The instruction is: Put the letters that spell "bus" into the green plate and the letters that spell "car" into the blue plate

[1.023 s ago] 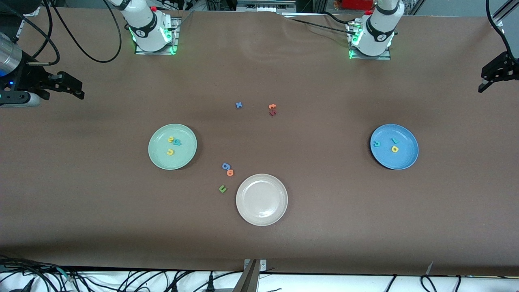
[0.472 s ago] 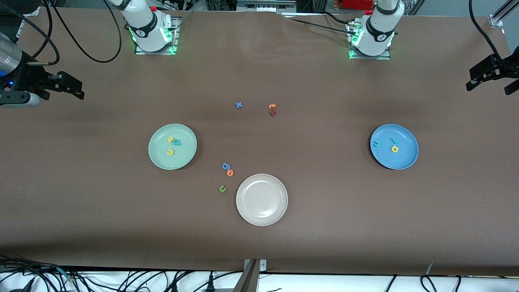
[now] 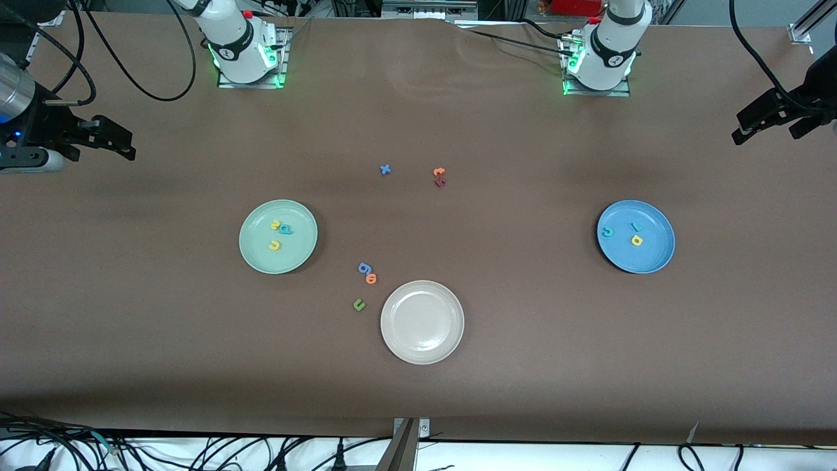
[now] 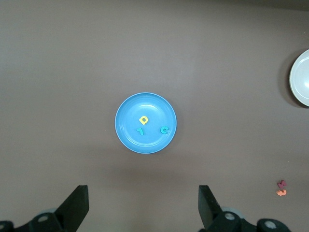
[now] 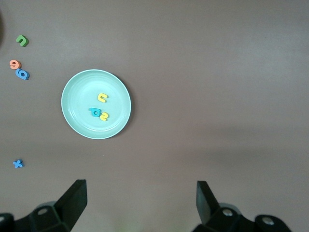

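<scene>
Up high, the left end effector (image 3: 771, 121) hangs with fingers spread apart over the desk's (image 3: 523, 327) left-arm end, above the blue plate (image 3: 657, 258), which holds the letters that spell "car" (image 3: 626, 233). The right end effector (image 3: 108, 140), equally spread, waits over the right-arm end. Nearby, the green plate (image 3: 258, 258) holds the letters that spell "bus" (image 3: 279, 234).

the front camera sits high across the table (image 3: 497, 392), facing the two arm bases. each wrist camera looks straight down from well above — the left onto the blue plate (image 4: 146, 123), the right onto the green plate (image 5: 96, 104) — both plates also in the front view.
</scene>
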Available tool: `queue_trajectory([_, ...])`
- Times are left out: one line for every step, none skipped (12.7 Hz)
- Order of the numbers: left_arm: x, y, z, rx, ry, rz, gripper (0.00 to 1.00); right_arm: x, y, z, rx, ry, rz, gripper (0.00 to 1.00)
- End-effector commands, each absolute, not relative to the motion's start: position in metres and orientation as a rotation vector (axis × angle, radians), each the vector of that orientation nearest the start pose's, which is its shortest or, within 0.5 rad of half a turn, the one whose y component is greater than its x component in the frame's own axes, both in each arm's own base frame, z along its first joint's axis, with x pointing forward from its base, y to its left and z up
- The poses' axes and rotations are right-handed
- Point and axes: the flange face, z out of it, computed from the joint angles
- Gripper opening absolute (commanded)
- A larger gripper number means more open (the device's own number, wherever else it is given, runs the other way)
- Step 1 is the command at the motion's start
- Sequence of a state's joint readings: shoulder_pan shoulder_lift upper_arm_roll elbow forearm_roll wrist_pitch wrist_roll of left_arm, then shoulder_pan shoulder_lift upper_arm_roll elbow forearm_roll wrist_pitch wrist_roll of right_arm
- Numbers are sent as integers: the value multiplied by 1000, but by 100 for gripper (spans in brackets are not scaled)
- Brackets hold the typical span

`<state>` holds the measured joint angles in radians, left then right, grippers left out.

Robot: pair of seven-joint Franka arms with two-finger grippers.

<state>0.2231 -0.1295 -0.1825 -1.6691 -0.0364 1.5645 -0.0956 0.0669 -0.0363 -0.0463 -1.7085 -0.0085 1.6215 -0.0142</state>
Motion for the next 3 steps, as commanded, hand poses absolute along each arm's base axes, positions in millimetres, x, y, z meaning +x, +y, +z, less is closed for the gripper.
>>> queue_trajectory([503,-10,655,-3132,-165,-42,100,545,8,586,-3142,-70,97,100])
queue_trajectory([503,-10,653,-3122,-163,-29,100,545,8,586,-3142,-68,97,100])
queue_trajectory([503,-10,652,-3122,-165,-26,100,545,8,587,-3142,-70,94,100])
